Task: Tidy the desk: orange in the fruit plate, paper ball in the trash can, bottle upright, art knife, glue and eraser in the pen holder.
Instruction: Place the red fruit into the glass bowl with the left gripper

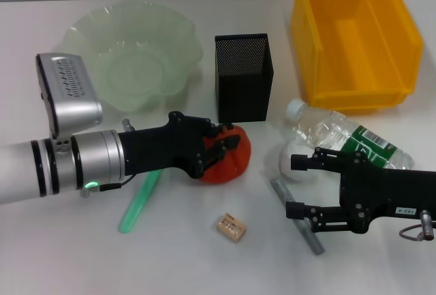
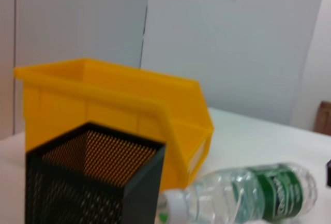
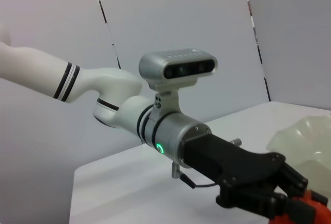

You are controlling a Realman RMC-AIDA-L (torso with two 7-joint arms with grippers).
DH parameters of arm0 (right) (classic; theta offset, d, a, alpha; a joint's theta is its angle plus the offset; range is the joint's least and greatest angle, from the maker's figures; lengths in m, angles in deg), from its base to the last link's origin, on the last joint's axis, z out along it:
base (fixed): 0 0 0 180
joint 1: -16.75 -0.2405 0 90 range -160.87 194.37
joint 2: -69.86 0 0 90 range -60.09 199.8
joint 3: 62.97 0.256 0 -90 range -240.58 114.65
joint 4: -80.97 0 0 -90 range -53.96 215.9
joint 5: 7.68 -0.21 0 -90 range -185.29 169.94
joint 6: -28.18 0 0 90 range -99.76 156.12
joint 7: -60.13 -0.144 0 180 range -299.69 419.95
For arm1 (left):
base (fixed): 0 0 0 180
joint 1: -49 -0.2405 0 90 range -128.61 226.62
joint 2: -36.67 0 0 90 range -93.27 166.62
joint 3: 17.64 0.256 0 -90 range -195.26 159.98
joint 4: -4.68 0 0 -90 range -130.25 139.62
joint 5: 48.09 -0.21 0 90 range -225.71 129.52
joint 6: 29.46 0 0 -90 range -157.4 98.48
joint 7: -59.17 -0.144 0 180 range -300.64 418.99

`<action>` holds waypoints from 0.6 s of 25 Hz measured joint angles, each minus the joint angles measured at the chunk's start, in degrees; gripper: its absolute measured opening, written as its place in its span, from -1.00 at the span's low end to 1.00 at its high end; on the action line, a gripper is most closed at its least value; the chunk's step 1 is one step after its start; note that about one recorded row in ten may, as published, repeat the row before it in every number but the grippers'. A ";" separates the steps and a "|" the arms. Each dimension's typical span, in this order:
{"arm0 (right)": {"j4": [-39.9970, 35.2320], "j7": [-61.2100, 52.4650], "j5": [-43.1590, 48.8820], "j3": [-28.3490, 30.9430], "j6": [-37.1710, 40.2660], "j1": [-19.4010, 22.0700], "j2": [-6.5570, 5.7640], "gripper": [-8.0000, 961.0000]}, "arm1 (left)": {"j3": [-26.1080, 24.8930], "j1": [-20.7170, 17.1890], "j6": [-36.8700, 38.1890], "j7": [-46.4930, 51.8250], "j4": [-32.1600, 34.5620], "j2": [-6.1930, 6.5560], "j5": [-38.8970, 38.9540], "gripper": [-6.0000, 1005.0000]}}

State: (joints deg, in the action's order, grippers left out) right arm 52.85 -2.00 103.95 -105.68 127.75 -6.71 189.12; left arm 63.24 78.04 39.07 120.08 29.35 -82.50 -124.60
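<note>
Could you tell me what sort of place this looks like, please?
Probably a lab test desk: a white table with plain white walls, a staged pen holder, a yellow trash can, and a fruit plate.

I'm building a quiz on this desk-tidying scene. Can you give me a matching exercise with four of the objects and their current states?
Things:
1. red-orange object
2. bottle
3. pen holder
4. eraser

States:
A. lying on its side by the trash can
B. standing upright
C. lying loose on the table, untouched
D. between the left gripper fingers

Pairs: 1-D, 2-A, 3-B, 4-C
</note>
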 joint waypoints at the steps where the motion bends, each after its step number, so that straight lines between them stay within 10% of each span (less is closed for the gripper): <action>1: 0.03 0.00 0.00 0.00 0.00 0.04 0.02 0.73 | -0.34 -0.75 1.65 0.20 1.33 0.12 0.20 -0.64; 15: 4.24 2.68 -2.92 0.09 0.31 0.15 0.08 0.73 | -7.29 -6.20 7.04 3.06 10.81 0.61 3.35 -0.65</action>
State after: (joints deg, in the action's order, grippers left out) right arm 57.09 0.68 101.02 -105.58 128.07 -6.56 189.20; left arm 55.96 71.84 46.11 123.14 40.16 -81.89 -121.26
